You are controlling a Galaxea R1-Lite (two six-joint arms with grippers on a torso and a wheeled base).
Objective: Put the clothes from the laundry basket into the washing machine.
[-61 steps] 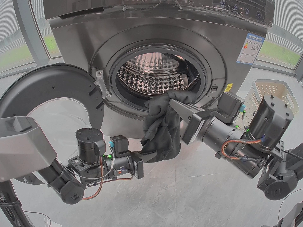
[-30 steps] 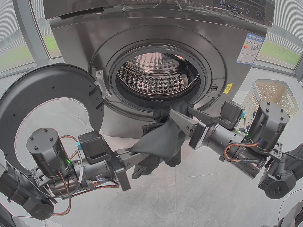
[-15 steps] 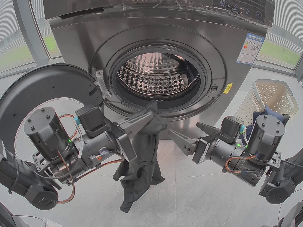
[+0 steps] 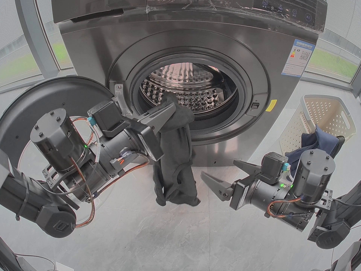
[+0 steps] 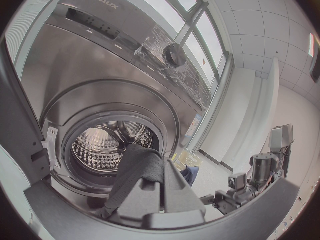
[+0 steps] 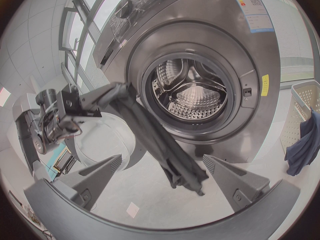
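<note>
At the mouth of the grey steel washing machine [image 4: 210,38], a limp dark garment [image 4: 175,159] is gripped by the left pincer [image 4: 170,109], likely for feeding in, while the right pincer [image 4: 219,170] is spread empty.

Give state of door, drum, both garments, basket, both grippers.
door, open wide.
drum, no clothes inside.
left gripper, shut on dark garment.
dark garment, hanging in front of the opening.
right gripper, open, empty.
blue garment, draped over laundry basket rim.
</note>
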